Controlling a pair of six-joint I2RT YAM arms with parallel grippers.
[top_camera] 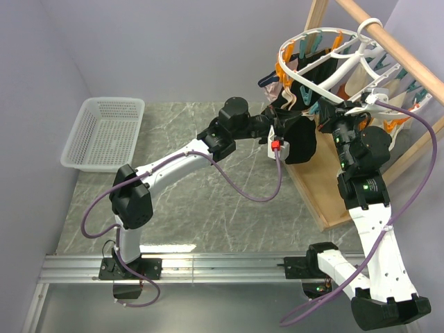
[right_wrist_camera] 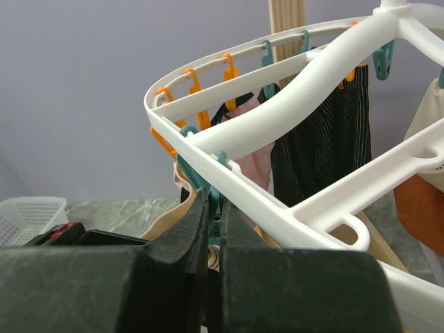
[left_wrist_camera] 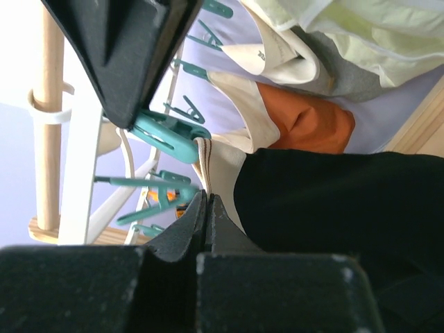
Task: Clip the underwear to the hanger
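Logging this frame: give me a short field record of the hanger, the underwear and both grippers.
left gripper: shut on the tan waistband of the underwear, raised to a teal clip
right gripper: shut on the teal clip, just under the hanger
hanger: hooked on a wooden rod, with other garments hanging from it
clipping: cannot tell whether the clip grips the waistband
basket: far left, apart from both arms

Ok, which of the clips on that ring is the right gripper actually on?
The teal clip under the hanger's near rim, pinched between the right gripper's fingers. Some orange clips further along the rim hold garments.
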